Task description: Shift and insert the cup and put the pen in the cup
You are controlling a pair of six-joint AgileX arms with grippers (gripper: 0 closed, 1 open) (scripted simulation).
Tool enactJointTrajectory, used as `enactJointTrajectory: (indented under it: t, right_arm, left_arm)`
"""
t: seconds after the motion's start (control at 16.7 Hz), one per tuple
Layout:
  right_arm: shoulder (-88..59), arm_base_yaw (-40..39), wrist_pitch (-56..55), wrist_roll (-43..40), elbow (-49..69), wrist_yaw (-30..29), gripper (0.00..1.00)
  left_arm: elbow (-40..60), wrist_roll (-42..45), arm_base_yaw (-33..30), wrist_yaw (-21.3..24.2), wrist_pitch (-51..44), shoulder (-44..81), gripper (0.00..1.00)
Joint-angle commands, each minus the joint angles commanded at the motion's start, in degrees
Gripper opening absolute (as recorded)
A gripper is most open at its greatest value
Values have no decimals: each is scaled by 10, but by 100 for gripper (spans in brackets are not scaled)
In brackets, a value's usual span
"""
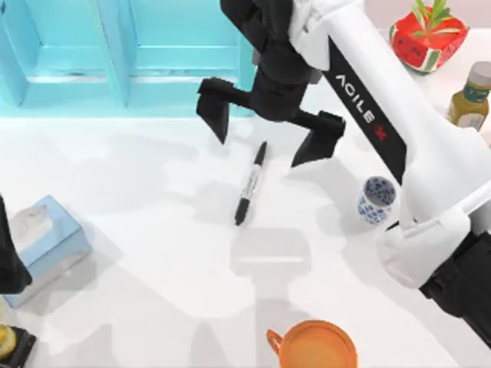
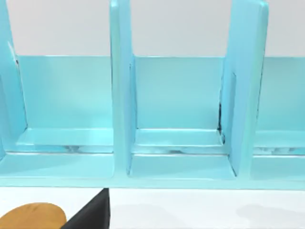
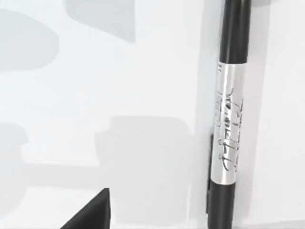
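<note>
I am holding the right claw [image 1: 268, 130] above the counter [image 1: 153, 230] with its two fingers spread wide and nothing between them. The pen [image 1: 251, 184] is lying flat on the counter almost directly under that gap, reaching out from it toward 6 o'clock. Its long axis is running from about 1 o'clock to 7 o'clock in the top view, while the line between the fingertips is running roughly 10 to 4, so the fingers are already straddling the barrel nearly crosswise (a small wrist turn may square it up). In the right wrist view the pen's silver labelled band [image 3: 228, 129] is sitting off to one side of centre, so I judge the claw is needing a slight sideways shift before descending, though height is hard to read here. The cup [image 1: 377, 199] is standing upright at about 4 o'clock from the pen, close beside my right arm. The right arm is clearly the nearer one; the left arm is parked at the counter's left edge.
</note>
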State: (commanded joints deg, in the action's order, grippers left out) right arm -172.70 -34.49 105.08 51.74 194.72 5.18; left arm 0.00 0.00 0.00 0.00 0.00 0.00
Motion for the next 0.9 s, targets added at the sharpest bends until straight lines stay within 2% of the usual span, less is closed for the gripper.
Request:
enactJointTrajectory:
  t: [0.9]
  right_arm:
    - [-150,-10,-51,10,100,-4,100]
  left_arm:
    - [0,0,0,0,0,0,100]
